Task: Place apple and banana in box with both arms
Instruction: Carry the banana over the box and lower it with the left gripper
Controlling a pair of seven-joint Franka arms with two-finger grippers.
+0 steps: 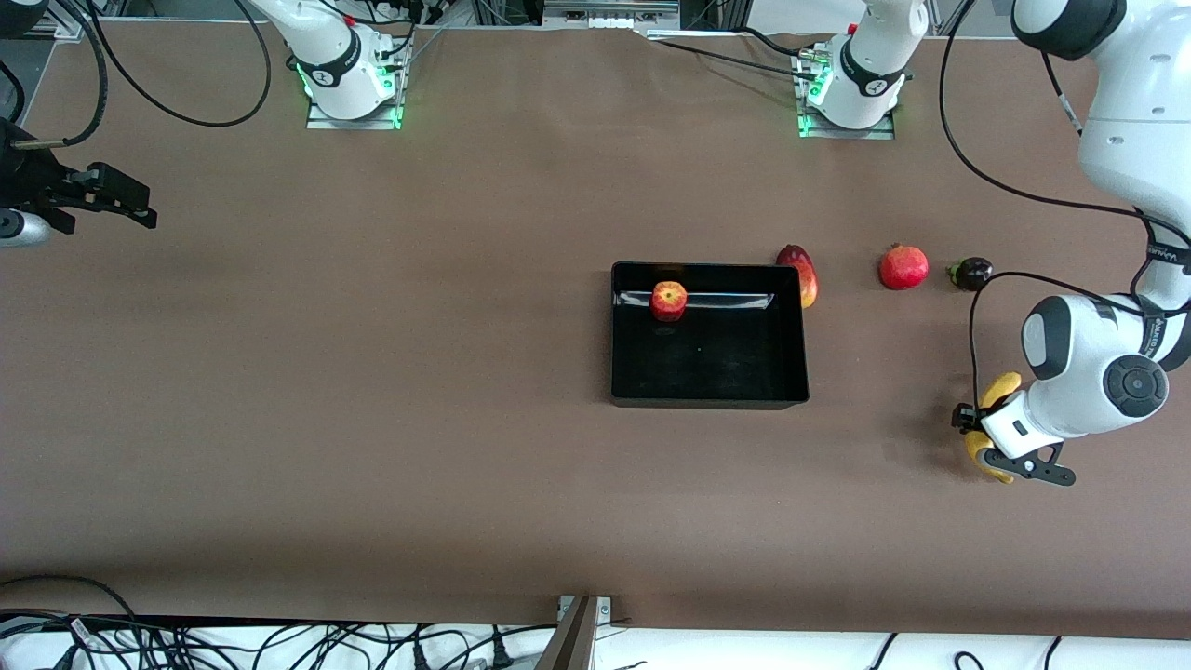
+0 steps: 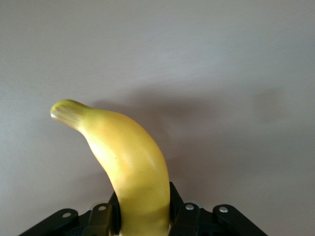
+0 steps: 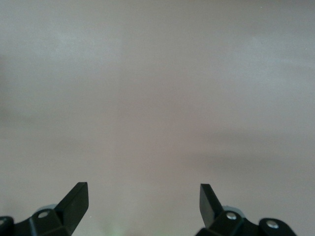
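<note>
At the frame's lower right the left gripper [image 1: 988, 437] clamps the banana [image 1: 997, 389], just above the table [image 1: 372, 372], the apple [image 1: 669, 301] sits in the box [image 1: 707, 398] at centre, and the right gripper [image 1: 116, 200] waits spread at the upper left edge.

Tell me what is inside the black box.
Only the apple lies in the box, against the wall nearest the robots' bases. The rest of its floor shows bare; nothing covers it.
</note>
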